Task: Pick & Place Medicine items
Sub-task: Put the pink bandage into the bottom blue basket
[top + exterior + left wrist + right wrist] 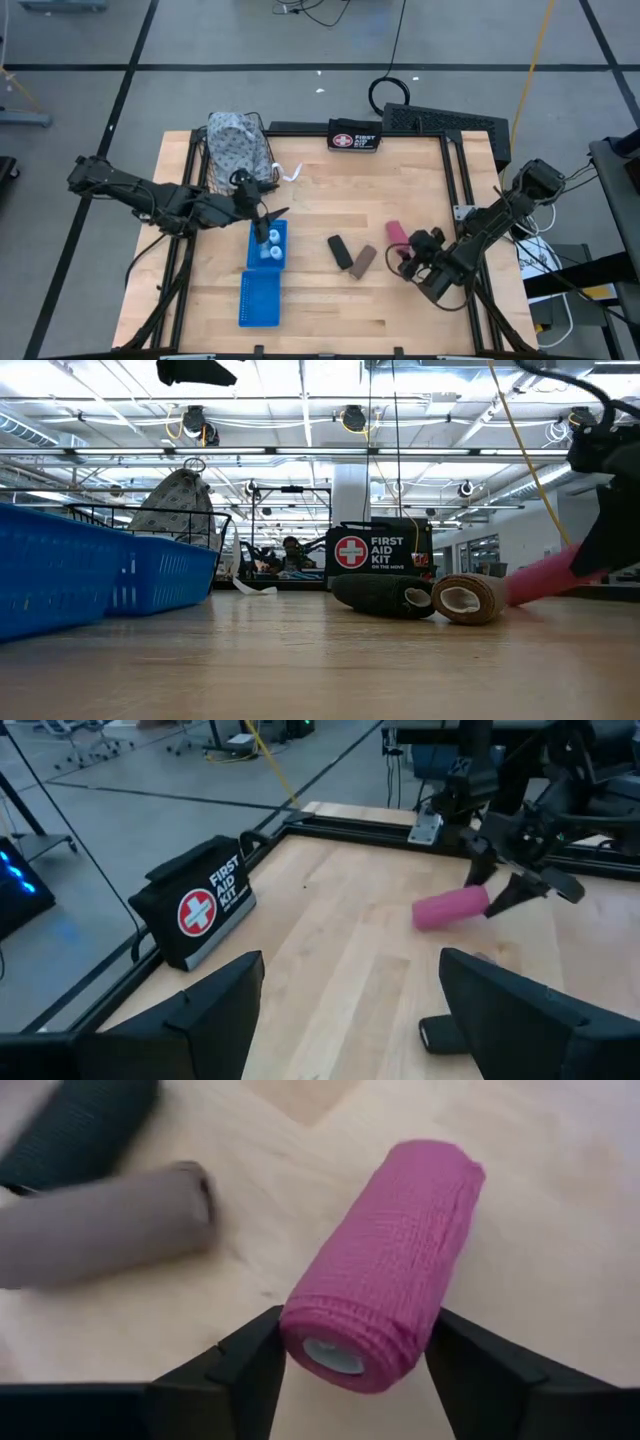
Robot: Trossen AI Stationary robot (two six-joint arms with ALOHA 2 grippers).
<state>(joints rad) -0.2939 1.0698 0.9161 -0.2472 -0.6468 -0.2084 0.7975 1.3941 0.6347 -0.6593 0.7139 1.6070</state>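
You have the wooden table (330,290) before you, with the blue tray (268,243) toward its left side holding small white bottles (270,252). The left gripper (262,222) hovers over that tray, fingers spread wide and empty, well apart from the loose items. Near the middle lie the black roll (342,251) and the brown roll (364,261), touching at one end. The pink roll (385,1260) matters now: the right gripper (350,1370) is the nearer one, its fingers open but flanking the roll's near end. The roll's long axis runs straight away from the fingers, so closing should pinch it across its width.
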